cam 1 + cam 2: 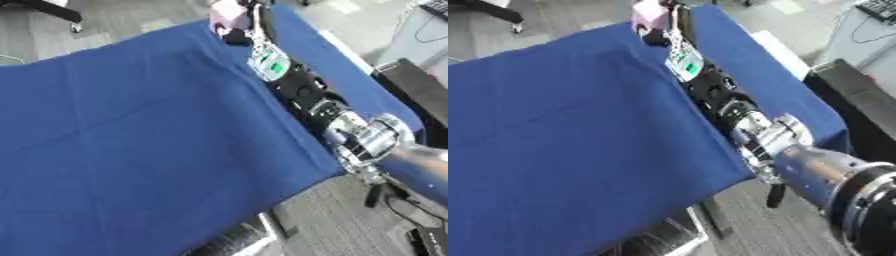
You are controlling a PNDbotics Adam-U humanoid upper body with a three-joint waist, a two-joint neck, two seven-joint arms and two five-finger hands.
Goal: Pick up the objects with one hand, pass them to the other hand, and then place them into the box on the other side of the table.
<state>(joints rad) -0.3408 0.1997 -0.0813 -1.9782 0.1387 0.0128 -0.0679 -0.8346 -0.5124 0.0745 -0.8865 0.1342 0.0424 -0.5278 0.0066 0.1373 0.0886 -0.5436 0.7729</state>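
My right arm (350,130) reaches from the lower right across the blue-covered table (131,140) to its far edge. At the top of the view my right hand (234,31) has dark fingers curled on a small pink object (229,12), which also shows in the right eye view (649,12). The object's shape is blurred but boxy. A green patch (273,66) sits on the wrist. The pink box shows in both views. My left hand is out of sight.
The table's right edge (302,150) runs diagonally under my forearm, with grey floor (332,220) beyond it. A dark desk (420,85) stands at the right. Cables and a black plug (376,195) lie on the floor near my elbow.
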